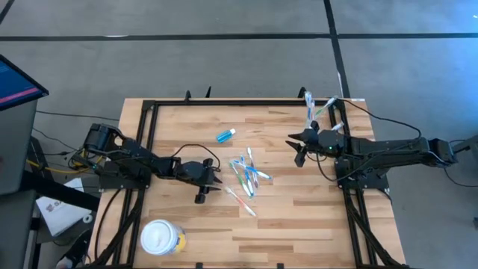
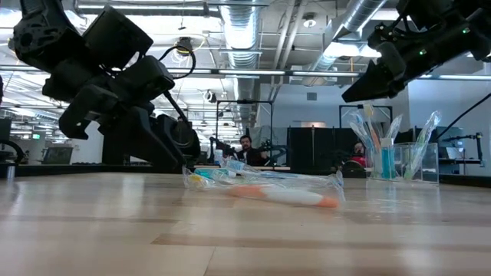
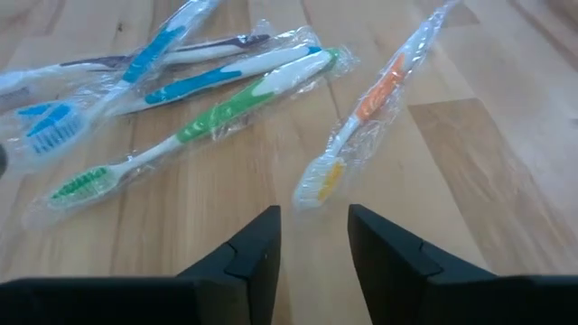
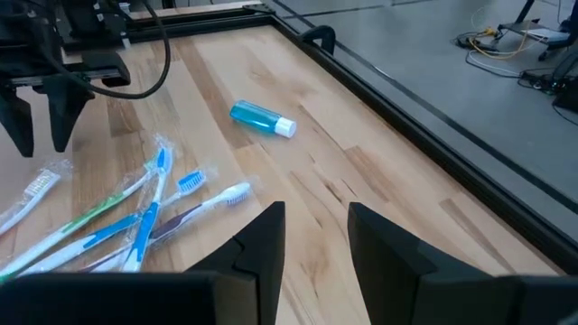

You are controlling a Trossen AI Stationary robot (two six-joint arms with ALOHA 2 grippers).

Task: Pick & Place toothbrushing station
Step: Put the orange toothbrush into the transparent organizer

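Observation:
Several wrapped toothbrushes lie loose in a heap on the wooden table, and more stand in the clear tumbler at the far right. An orange-handled toothbrush lies apart from the heap. My left gripper is open, low over the table, just short of that brush's head and touching nothing. The small blue tube lies on its side toward the far edge. My right gripper hangs open above the table, to the right of the heap and near the tumbler.
A round white-lidded yellow tub stands at the near left corner. A black frame rail runs along the table's far and side edges. Bare wood lies between the heap and the right arm's base.

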